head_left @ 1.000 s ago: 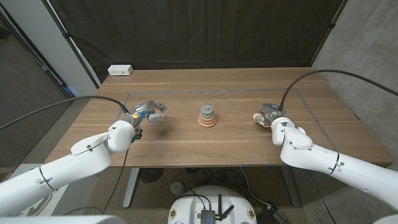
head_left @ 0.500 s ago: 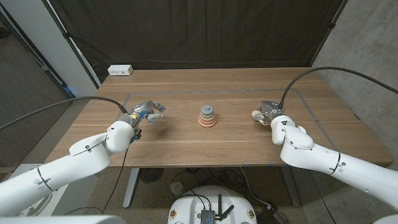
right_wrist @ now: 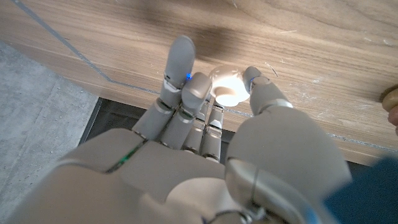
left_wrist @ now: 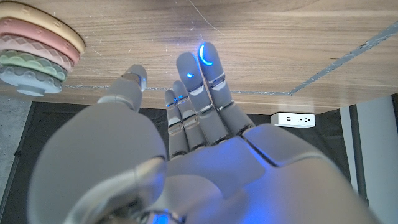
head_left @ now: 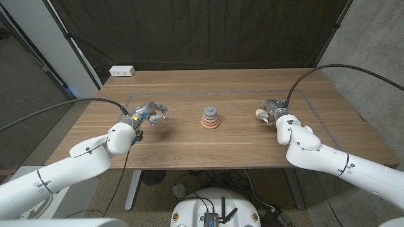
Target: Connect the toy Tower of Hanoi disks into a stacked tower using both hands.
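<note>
the stack [head_left: 211, 118] of disks stands at the middle of the frame on the counter [head_left: 240, 142], grey disk on top, wider pink and green ones beneath. the left robot hand [head_left: 150, 114] hovers left of centre, well apart from the stack, fingers spread and holding nothing. the right robot hand [head_left: 271, 113] sits right of centre; in its wrist view a small pale disk [right_wrist: 226, 94] lies between its fingertips, but whether they actually grip it i cannot tell.

risks, as i judge them: if that pale disk is only loosely pinched, it could slip on the way over. the stack is light and unsupported, so pressing a disk on off-centre could tip or slide it unless the left robot hand steadies the base first. the two robot hands could also collide over so small a target.
</note>
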